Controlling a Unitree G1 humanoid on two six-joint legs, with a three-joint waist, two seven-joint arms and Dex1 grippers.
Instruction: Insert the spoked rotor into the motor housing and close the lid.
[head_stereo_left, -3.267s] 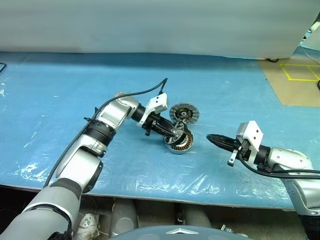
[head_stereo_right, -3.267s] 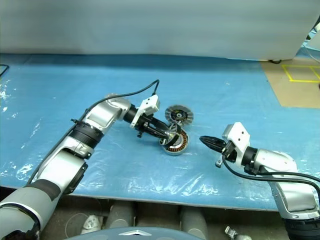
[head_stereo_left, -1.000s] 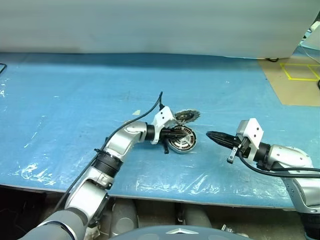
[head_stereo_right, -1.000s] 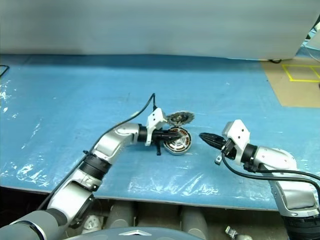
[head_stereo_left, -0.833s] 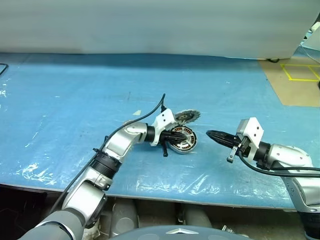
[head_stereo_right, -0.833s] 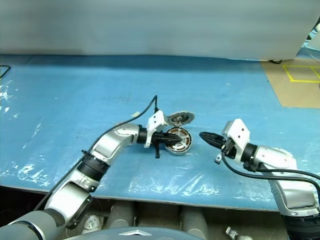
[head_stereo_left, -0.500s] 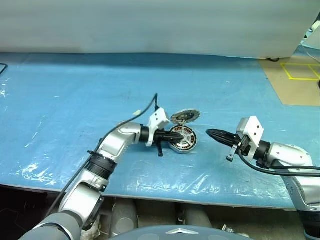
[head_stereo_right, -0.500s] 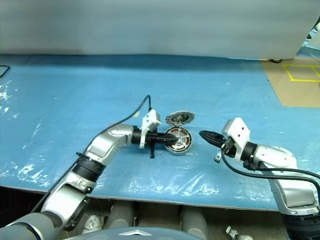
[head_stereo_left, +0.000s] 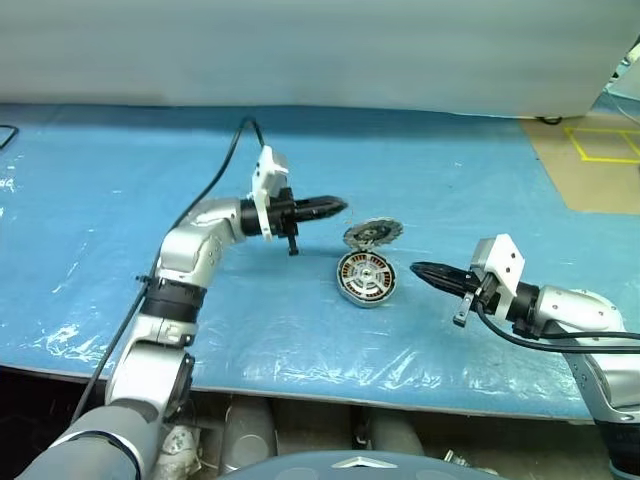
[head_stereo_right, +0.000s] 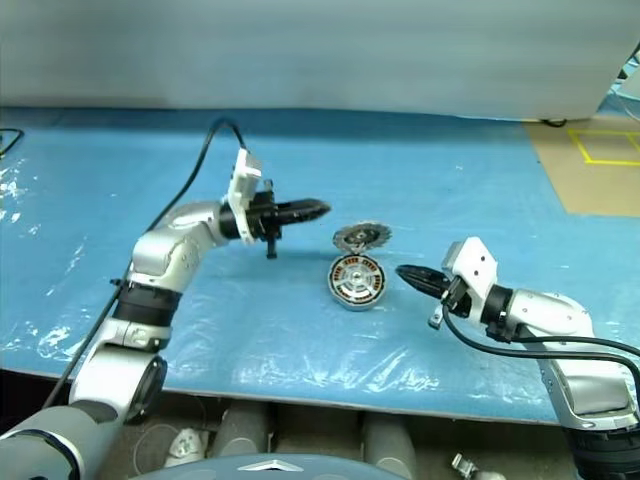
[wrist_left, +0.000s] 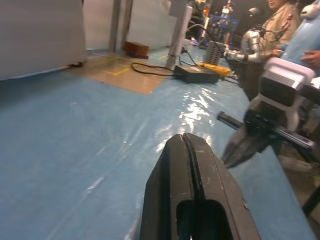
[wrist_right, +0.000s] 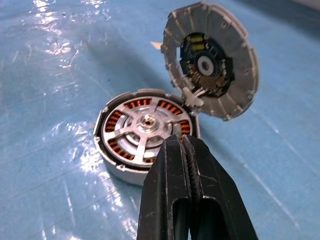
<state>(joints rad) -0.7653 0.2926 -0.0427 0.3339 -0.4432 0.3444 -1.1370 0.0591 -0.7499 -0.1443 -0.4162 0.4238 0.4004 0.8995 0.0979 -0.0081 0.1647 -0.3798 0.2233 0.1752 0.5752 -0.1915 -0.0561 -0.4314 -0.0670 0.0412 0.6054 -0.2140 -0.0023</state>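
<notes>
Since the earlier frames the left gripper (head_stereo_left: 335, 207) has lifted away from the motor housing (head_stereo_left: 366, 278) and swung up and to the left; it now hangs above the desk (head_stereo_left: 120, 200), empty, with its two black fingers pressed together and pointing toward the robot's right. Nearest the robot, the right gripper (head_stereo_left: 420, 270) rests just beside the housing on its right, fingers likewise closed on nothing, their tip aimed at the housing's side and apart from it. The motor housing lies flat on the blue plastic sheet (head_stereo_left: 300, 340) covering the desk, open face up. The spoked rotor (wrist_right: 144, 125) sits inside it: silvery spokes and hub lie within the ring of copper-coloured windings, and it appears fully seated, though the head views are too small to confirm this. Just behind the housing, the lid (head_stereo_left: 371, 234) stands tilted on edge, its lower rim touching the housing's far rim; in the right wrist view its ribbed face with the black centre (wrist_right: 206, 65) faces the camera. Farther back, at the far right, a brown patch of the desk top with yellow tape (head_stereo_left: 600, 150) adjoins the sheet.
</notes>
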